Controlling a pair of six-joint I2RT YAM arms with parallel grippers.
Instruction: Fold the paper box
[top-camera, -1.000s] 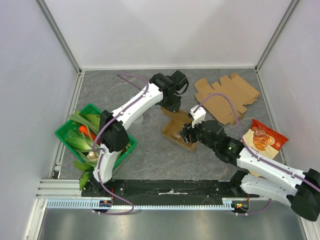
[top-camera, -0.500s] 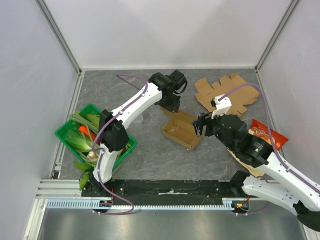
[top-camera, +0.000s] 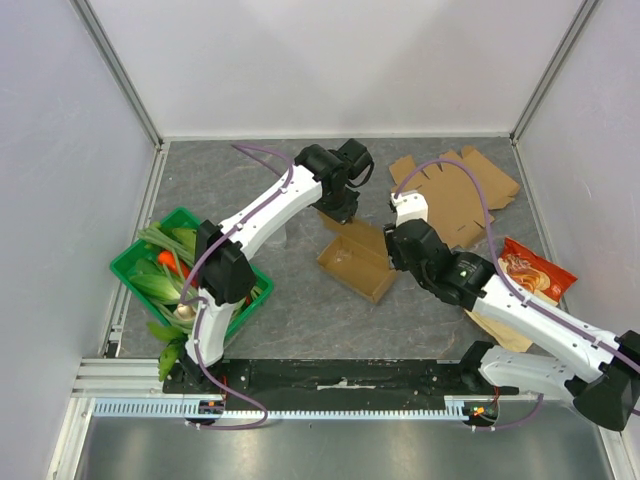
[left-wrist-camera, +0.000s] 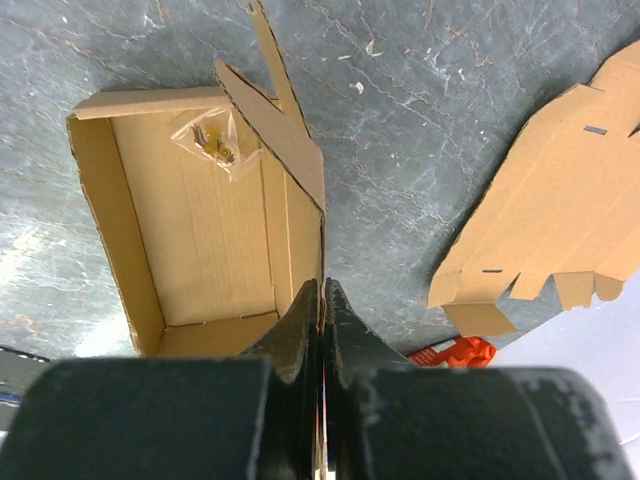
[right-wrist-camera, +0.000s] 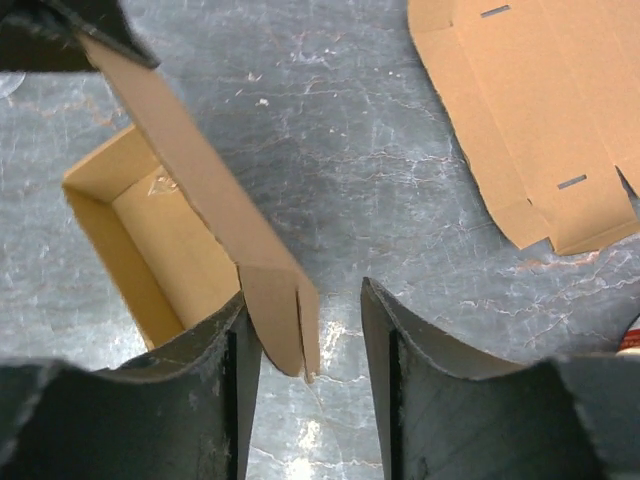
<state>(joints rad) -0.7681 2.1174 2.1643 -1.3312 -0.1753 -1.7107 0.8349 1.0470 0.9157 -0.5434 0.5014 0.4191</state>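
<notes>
The paper box (top-camera: 352, 264) is a brown cardboard tray, partly folded, lying open-side up mid-table. My left gripper (top-camera: 343, 208) is shut on the box's far side wall; in the left wrist view that wall's edge (left-wrist-camera: 322, 240) runs straight into the closed fingertips (left-wrist-camera: 306, 310). My right gripper (right-wrist-camera: 303, 298) stands open at the box's right end. The long side flap (right-wrist-camera: 205, 180) hangs between its jaws, its corner against the left finger (right-wrist-camera: 215, 350) and a gap to the right finger (right-wrist-camera: 400, 340). A small clear bag (left-wrist-camera: 215, 140) lies inside the box.
A flat, unfolded cardboard blank (top-camera: 455, 192) lies at the back right. An orange snack packet (top-camera: 532, 276) lies by the right wall. A green basket (top-camera: 128, 252) of vegetables stands at the left. Enclosure walls stand close on three sides.
My right gripper drew back right and up from the box, then came back to the flap's end. The box shifted slightly left. The left gripper stayed shut in place.
</notes>
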